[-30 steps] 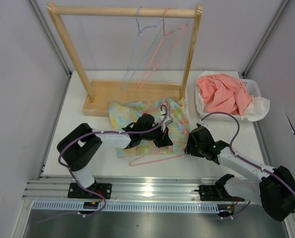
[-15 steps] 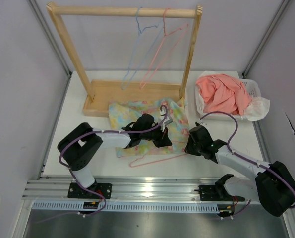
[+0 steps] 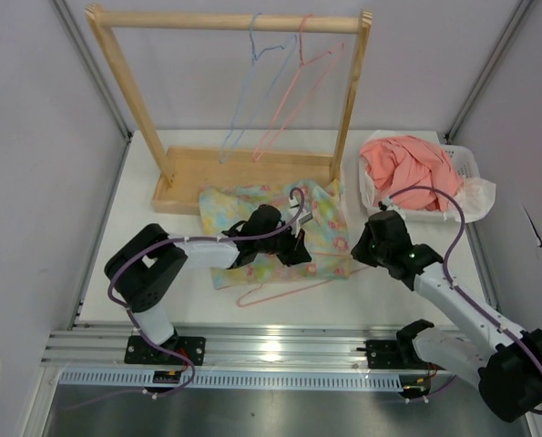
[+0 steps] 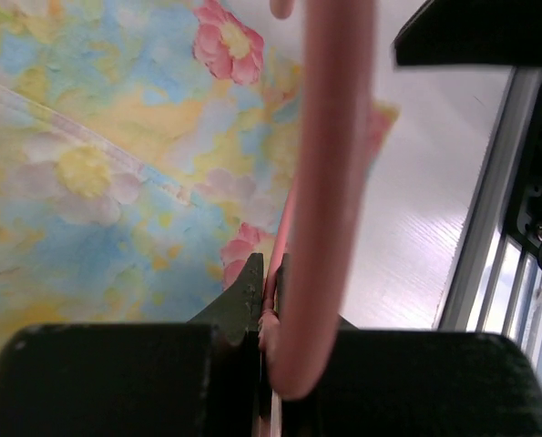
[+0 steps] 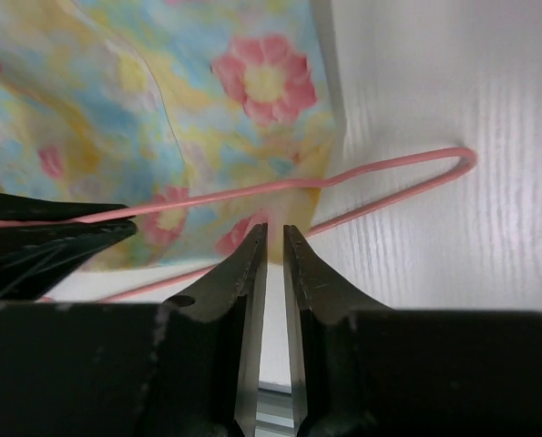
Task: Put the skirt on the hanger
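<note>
The floral skirt lies flat on the table in front of the rack base. The pink hanger straddles its near right corner, upper arm over the cloth and bottom bar under it, hook pointing to the back. My left gripper rests on the skirt and is shut on the hanger's neck; in the left wrist view the pink wire runs out from between the closed jaws above the skirt. My right gripper hovers by the skirt's right edge. In the right wrist view its jaws are almost closed and empty, above the hanger's right corner and skirt.
A wooden rack stands at the back with a light blue hanger and another pink one on its bar. A white basket holding a coral-pink garment sits at the back right.
My right gripper has risen and drawn back to the right, away from the hanger's right corner. The left gripper stays on the hanger's neck.
</note>
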{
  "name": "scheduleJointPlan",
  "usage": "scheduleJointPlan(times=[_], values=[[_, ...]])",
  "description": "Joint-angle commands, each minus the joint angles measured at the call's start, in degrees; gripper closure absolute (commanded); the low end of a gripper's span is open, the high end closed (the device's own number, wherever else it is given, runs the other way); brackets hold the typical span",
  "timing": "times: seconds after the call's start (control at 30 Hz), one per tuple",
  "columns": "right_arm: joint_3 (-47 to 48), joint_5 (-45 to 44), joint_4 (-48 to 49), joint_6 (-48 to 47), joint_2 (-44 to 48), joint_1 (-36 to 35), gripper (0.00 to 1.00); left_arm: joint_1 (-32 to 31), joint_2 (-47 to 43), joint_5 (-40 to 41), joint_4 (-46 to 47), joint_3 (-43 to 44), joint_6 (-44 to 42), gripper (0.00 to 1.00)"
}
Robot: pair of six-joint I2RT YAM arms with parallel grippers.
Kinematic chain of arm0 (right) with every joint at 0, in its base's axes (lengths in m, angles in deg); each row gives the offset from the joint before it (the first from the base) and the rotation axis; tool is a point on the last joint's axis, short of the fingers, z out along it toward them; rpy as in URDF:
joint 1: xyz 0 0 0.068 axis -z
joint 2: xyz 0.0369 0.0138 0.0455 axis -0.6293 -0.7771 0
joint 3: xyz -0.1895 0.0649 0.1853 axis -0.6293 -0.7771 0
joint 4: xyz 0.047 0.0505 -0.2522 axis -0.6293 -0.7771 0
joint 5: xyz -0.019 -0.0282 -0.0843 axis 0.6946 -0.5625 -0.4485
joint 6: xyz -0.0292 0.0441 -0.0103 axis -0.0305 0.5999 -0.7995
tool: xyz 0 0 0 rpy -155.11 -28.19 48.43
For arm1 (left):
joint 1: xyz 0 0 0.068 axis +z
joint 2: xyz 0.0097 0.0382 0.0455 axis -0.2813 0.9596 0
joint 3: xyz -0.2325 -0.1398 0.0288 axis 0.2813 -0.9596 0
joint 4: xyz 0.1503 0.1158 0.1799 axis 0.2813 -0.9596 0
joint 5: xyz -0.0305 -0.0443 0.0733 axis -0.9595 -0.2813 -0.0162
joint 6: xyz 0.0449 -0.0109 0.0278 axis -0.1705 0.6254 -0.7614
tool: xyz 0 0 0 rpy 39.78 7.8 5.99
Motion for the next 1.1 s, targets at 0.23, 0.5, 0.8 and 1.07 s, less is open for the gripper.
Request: scheduleJointPlan(times=[0.23, 0.5, 0.8, 1.07], values=[[4.16, 3.9, -7.97, -4.75, 2.27, 7.5, 0.83, 3.17, 1.98, 12.18, -8.27, -0.92, -2.36, 1.0], [0.04, 7.16, -3.77, -3.97, 1.05, 2.59, 0.63, 3.26, 2.86, 11.03, -8.0, -0.31, -2.71, 1.0], [-8.31, 7.25, 2.04, -0.36, -0.45, 1.35, 0.4, 3.26, 2.78, 12.61, -8.71, -0.57, -3.15, 1.0], [-12.27, 9.09, 9.24, 2.1, -2.03, 1.35, 0.39, 3.26, 3.04, 12.7, -8.79, -0.57, -3.15, 1.0]])
